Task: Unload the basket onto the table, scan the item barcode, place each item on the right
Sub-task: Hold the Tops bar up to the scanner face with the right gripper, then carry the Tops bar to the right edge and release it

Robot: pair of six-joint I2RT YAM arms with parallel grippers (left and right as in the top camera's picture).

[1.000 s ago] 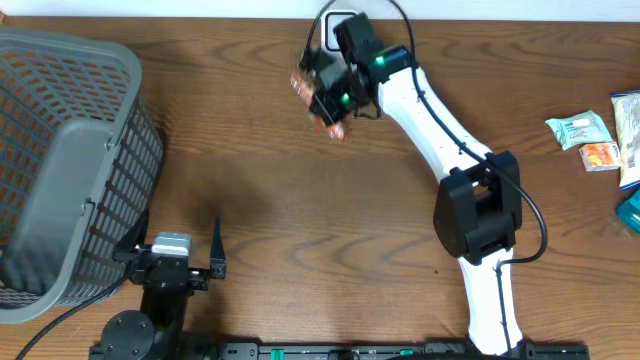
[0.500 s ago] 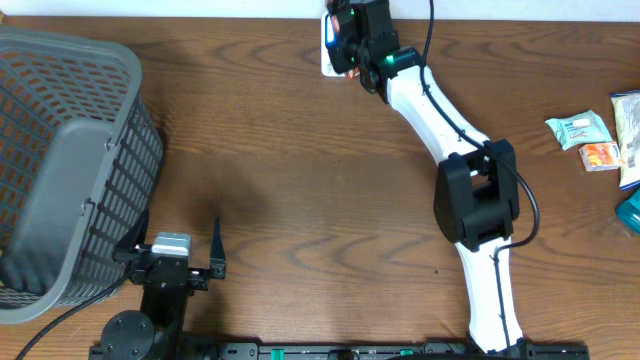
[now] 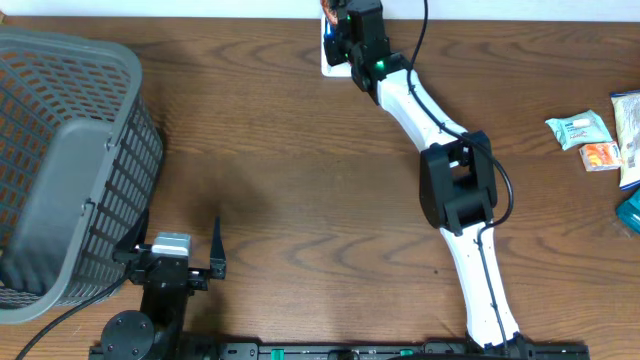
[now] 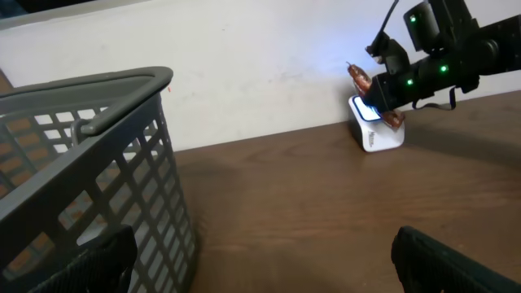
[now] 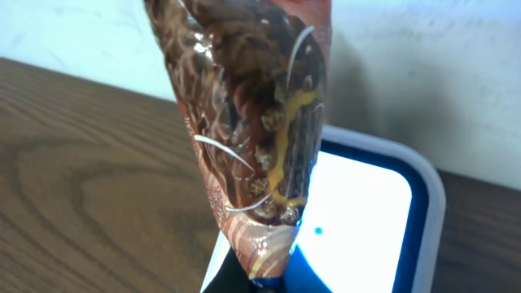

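Right gripper point(image 3: 349, 26) fingers pinched tight on one end of brown snack packet point(image 5: 254, 114). Packet held just over lit white face of scanner point(image 5: 362, 213), which sits at far edge of table point(image 3: 300, 180) against wall. Right arm stretched long across table. Left gripper point(image 3: 172, 252) spread wide, holding nothing, at near edge just beside grey basket point(image 3: 118, 170). Other snack packs point(image 3: 582, 131) well apart, far right.
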